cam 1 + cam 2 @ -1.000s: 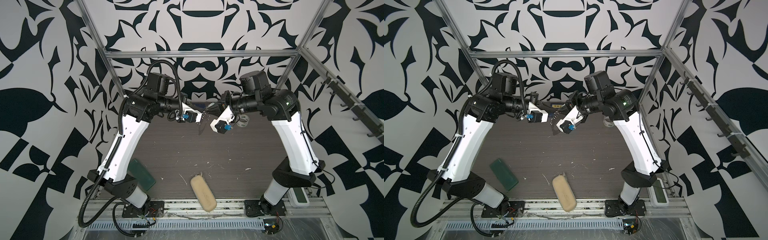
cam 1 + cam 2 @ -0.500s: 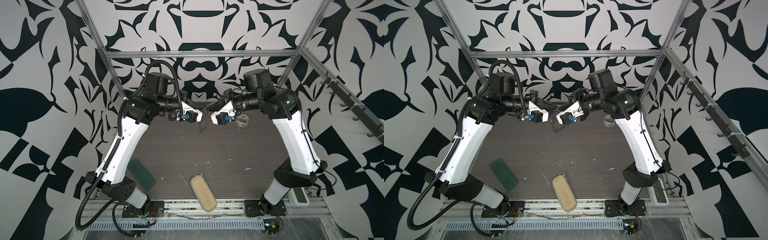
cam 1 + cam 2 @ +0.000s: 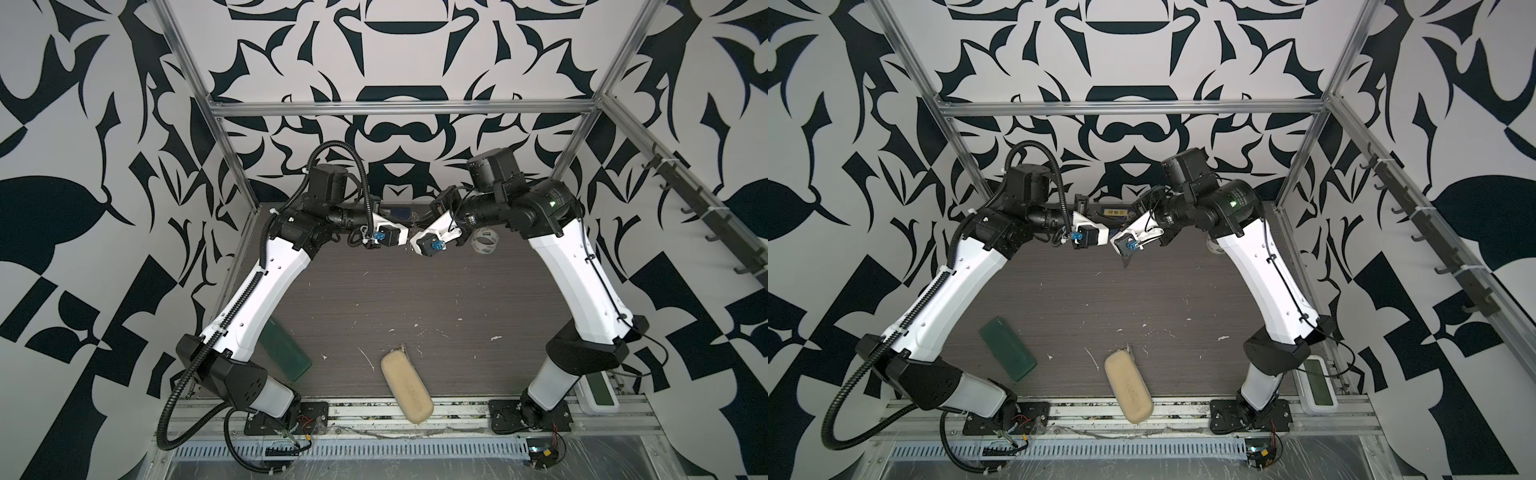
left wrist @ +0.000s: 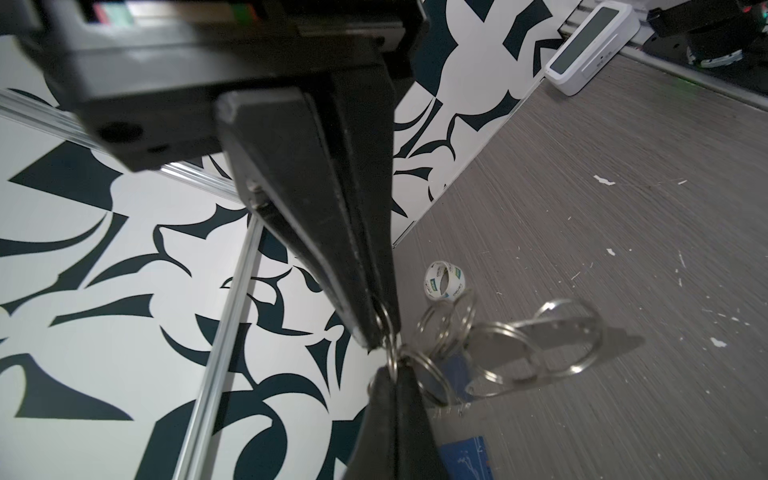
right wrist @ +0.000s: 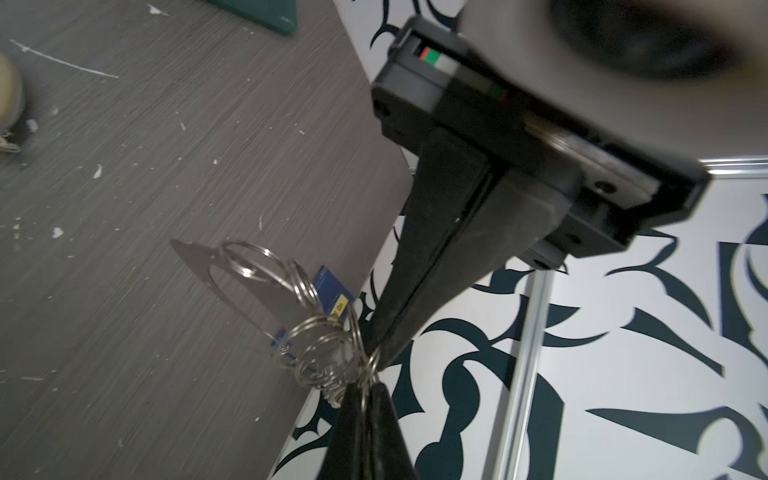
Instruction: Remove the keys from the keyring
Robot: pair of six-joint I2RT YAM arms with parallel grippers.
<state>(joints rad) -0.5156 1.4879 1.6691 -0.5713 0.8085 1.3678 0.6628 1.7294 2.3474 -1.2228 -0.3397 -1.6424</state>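
The keyring (image 4: 440,332) is a bunch of linked silvery wire rings held up in the air at the back of the table, also seen as the keyring (image 5: 320,349). A flat pointed silvery plate (image 4: 540,345) hangs from it. I cannot pick out the keys among the rings. My left gripper (image 4: 388,374) is shut on one ring. My right gripper (image 5: 361,388) is shut on a ring as well, tip to tip with the left. In both top views the left gripper (image 3: 409,239) and right gripper (image 3: 414,244) meet at the back centre.
A printed tape roll (image 3: 485,240) stands at the back right, and a blue card (image 4: 465,457) lies under the grippers. A green case (image 3: 286,351) and a beige pouch (image 3: 407,386) lie near the front edge. A white device (image 3: 598,392) sits front right. White flecks dot the table.
The right gripper has turned at the wrist and closed in on the left one, so the two tips stand nearer together. Both have stayed shut on the rings.
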